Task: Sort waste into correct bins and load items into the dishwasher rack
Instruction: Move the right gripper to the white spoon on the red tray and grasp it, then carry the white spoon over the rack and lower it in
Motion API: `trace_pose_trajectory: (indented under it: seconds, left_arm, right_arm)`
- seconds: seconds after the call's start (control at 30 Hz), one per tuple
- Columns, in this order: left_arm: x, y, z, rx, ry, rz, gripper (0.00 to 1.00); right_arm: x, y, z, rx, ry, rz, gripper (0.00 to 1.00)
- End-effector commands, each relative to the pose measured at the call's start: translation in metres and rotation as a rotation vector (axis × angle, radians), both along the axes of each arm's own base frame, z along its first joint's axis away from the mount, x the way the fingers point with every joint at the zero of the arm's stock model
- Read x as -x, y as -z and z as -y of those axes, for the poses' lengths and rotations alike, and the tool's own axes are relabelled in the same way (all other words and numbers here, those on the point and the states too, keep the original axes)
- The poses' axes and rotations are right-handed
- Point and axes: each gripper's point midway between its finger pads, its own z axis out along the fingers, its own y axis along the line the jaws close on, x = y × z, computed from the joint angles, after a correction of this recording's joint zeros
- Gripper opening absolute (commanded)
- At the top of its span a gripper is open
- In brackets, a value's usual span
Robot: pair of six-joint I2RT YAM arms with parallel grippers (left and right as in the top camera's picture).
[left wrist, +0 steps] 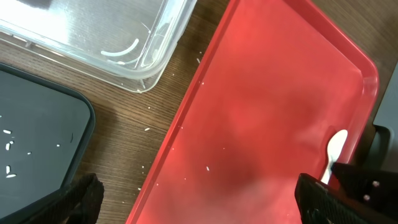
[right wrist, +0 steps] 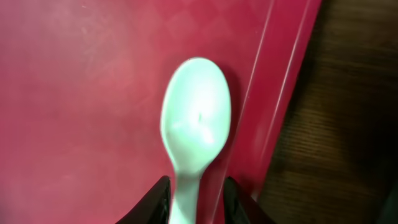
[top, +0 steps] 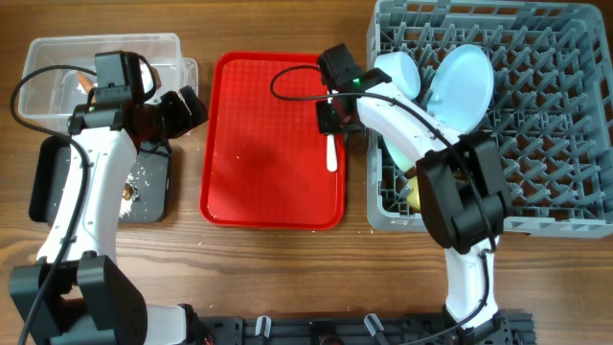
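Observation:
The white plastic spoon (top: 331, 153) lies on the flat red tray (top: 273, 144) by its right rim; it also shows in the right wrist view (right wrist: 196, 124) and the left wrist view (left wrist: 336, 146). My right gripper (top: 330, 120) (right wrist: 196, 199) is open, its fingers either side of the spoon's handle with small gaps. My left gripper (top: 172, 120) (left wrist: 199, 199) is open and empty above the red tray's left edge (left wrist: 186, 118). The grey dishwasher rack (top: 546, 144) holds a pale blue plate (top: 460, 86) and a bowl (top: 397, 72). Rice grains (left wrist: 9, 146) lie in the black tray (top: 153, 192).
The clear tub (top: 57, 57) (left wrist: 93, 37) stands at the back left with something red and white inside, partly hidden by my left arm. A brown lump (top: 129, 195) sits on the black tray. A few rice grains dot the wood and the red tray.

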Motion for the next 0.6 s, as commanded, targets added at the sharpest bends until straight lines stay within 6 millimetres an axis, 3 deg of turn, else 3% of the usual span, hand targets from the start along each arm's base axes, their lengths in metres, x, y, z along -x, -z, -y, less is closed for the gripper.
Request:
trace_pose_trajectory:
  seconds: [0.0,0.13,0.4,0.5,0.57]
  left_arm:
    - [-0.003,-0.013,-0.002,-0.001,-0.012,0.035,1.00]
    - [-0.003,-0.013,-0.002,-0.001,-0.012,0.035,1.00]
    - [-0.003,-0.013,-0.002,-0.001,-0.012,0.035,1.00]
    - [-0.003,-0.013,-0.002,-0.001,-0.012,0.035,1.00]
    - [-0.003,-0.013,-0.002,-0.001,-0.012,0.035,1.00]
  right_arm:
    - [0.006,0.030,0.005,0.047,0.005,-0.049,0.28]
    - [0.012,0.041,0.004,0.057,-0.003,-0.077,0.26]
    - [0.018,0.044,0.004,0.069,-0.012,-0.097,0.05]
    - [0.015,0.028,0.003,0.062,-0.012,-0.082,0.04]
    - [0.010,-0.002,0.000,0.038,-0.011,-0.037,0.04]
